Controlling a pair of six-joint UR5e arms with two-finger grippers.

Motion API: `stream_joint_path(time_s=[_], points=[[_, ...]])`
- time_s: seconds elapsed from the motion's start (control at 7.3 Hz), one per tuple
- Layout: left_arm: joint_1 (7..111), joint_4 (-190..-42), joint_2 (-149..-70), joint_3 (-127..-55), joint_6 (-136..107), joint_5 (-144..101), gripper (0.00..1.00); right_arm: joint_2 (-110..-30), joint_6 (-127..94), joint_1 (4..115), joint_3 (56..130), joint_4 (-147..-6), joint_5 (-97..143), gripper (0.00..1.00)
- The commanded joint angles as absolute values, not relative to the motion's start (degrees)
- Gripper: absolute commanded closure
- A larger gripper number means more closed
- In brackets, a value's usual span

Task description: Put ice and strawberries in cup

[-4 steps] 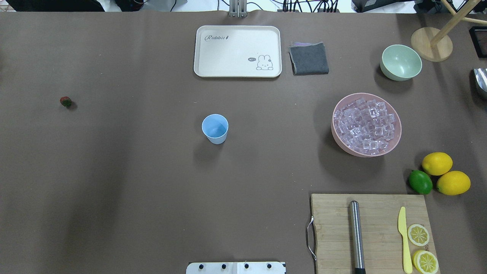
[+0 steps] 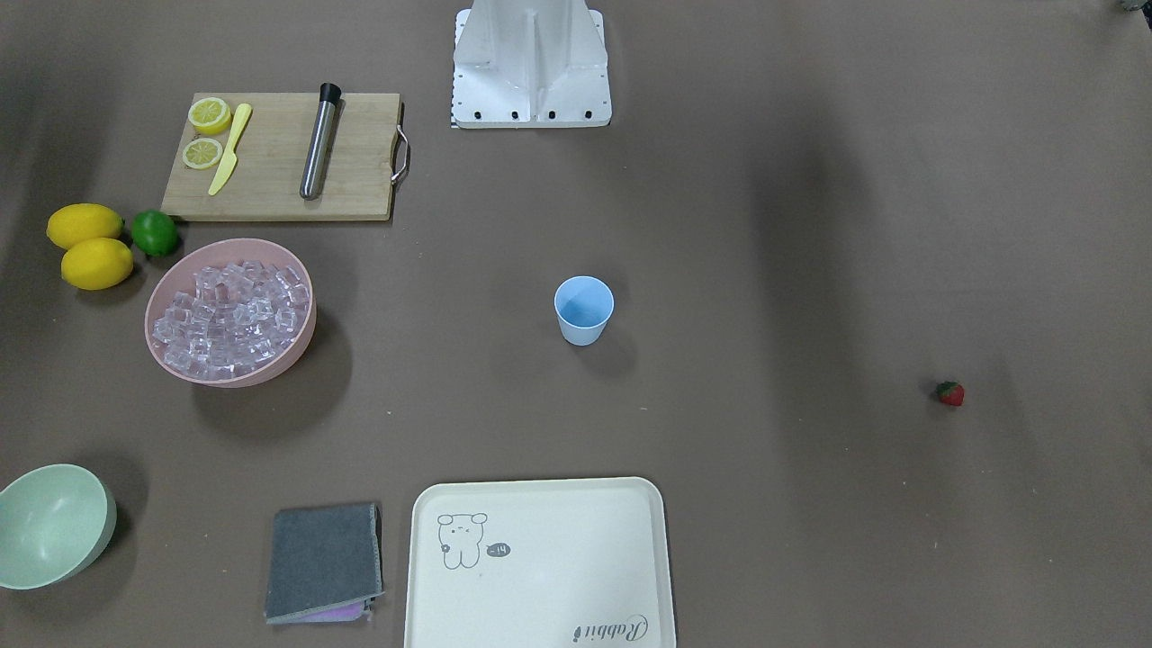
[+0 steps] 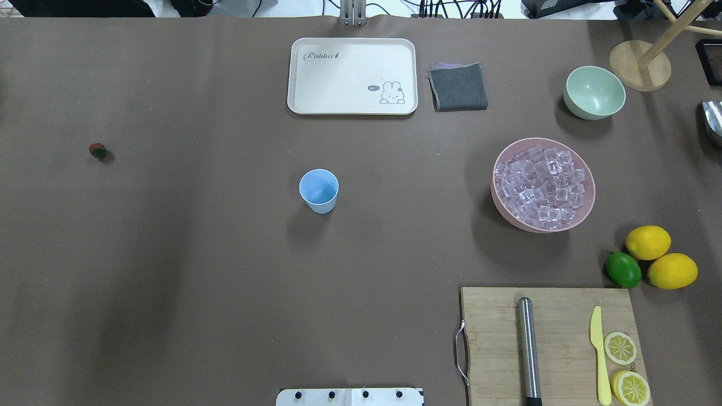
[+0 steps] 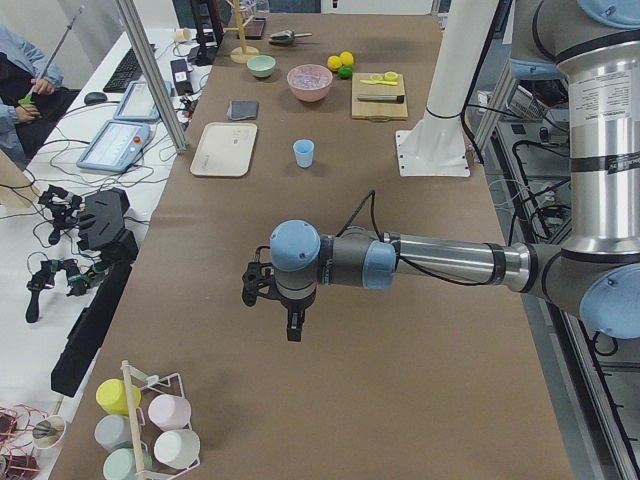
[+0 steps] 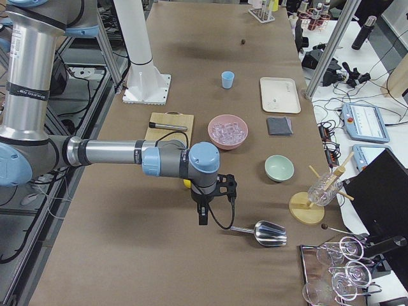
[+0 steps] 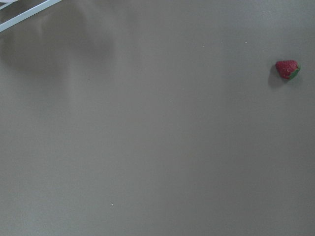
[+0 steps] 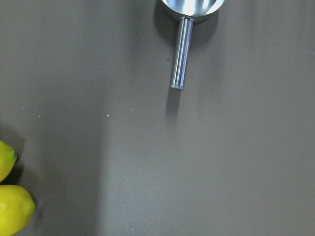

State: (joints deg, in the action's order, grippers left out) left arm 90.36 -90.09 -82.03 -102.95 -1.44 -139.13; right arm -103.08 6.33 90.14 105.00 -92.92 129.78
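The light-blue cup (image 3: 319,190) stands upright and empty mid-table; it also shows in the front view (image 2: 583,310). The ice (image 3: 542,186) is a heap of clear cubes in a pink bowl (image 3: 496,204) to the right. One small red strawberry (image 3: 97,150) lies alone at the far left, and sits at the upper right of the left wrist view (image 6: 287,69). My left gripper (image 4: 291,326) hangs over bare table far from the cup. My right gripper (image 5: 203,217) hangs near a metal scoop (image 5: 264,232). I cannot tell whether either is open or shut.
A cream tray (image 3: 352,107), a grey cloth (image 3: 457,86) and a pale green bowl (image 3: 594,93) stand at the back. Two lemons (image 3: 647,242), a lime (image 3: 623,269) and a cutting board (image 3: 496,338) with a steel rod, yellow knife and lemon slices are front right.
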Motion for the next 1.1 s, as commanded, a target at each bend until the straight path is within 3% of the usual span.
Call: stream_joint_path(time_s=[0.0, 0.41, 0.96], points=[[90.4, -90.2, -82.3, -102.8, -1.5, -139.1, 0.02, -103.1, 6.4, 90.2, 105.1, -92.4, 129.7, 0.0], [90.4, -90.3, -83.9, -103.4, -1.8, -139.2, 0.02, -103.0, 6.1, 90.2, 105.5, -86.6, 131.3, 0.0], [90.4, -101.8, -85.1, -99.8, -1.8, -139.5, 0.02, -102.1, 5.5, 90.2, 109.9, -86.7, 133.5, 0.0]])
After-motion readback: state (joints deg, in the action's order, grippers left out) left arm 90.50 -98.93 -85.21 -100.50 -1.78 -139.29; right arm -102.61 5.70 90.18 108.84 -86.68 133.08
